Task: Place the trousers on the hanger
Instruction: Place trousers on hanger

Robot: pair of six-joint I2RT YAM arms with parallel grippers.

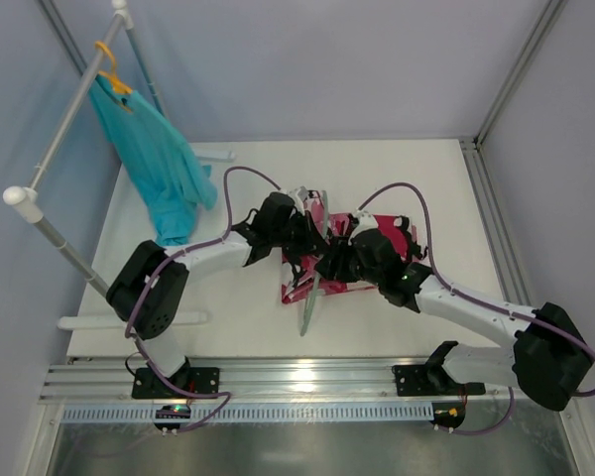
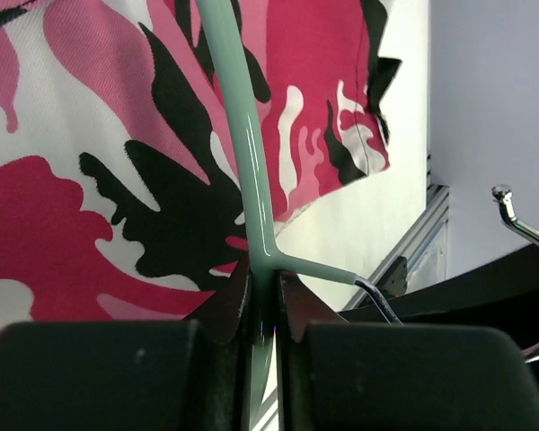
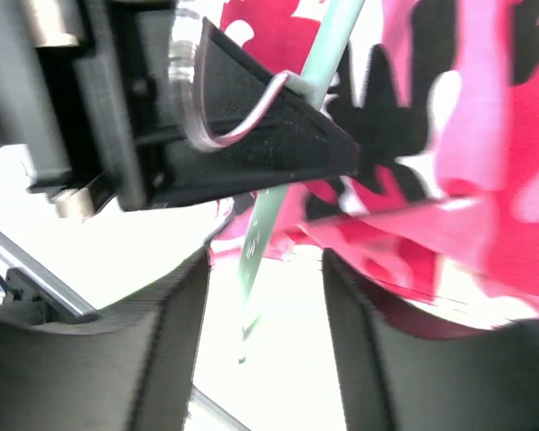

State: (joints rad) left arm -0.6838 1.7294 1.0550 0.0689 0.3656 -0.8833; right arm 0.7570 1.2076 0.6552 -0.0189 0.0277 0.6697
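The pink camouflage trousers [image 1: 307,288] lie folded on the white table, mostly hidden under both arms. They also show in the left wrist view [image 2: 90,180] and the right wrist view [image 3: 494,180]. The mint-green hanger [image 1: 306,315] lies across them, with one rod end sticking out toward the near edge. My left gripper [image 2: 265,292] is shut on the hanger [image 2: 249,153] at the joint below its metal hook [image 2: 519,224]. My right gripper [image 3: 265,314] is open. The hanger rod [image 3: 259,229] hangs between its fingers, and the trousers' edge is beside the right finger [image 3: 377,350].
A plain teal garment [image 1: 159,169] hangs from an orange hanger [image 1: 111,69] on the white tube rack [image 1: 64,139] at the far left. A metal rail [image 1: 297,382] runs along the table's near edge. Enclosure walls stand behind and to the right.
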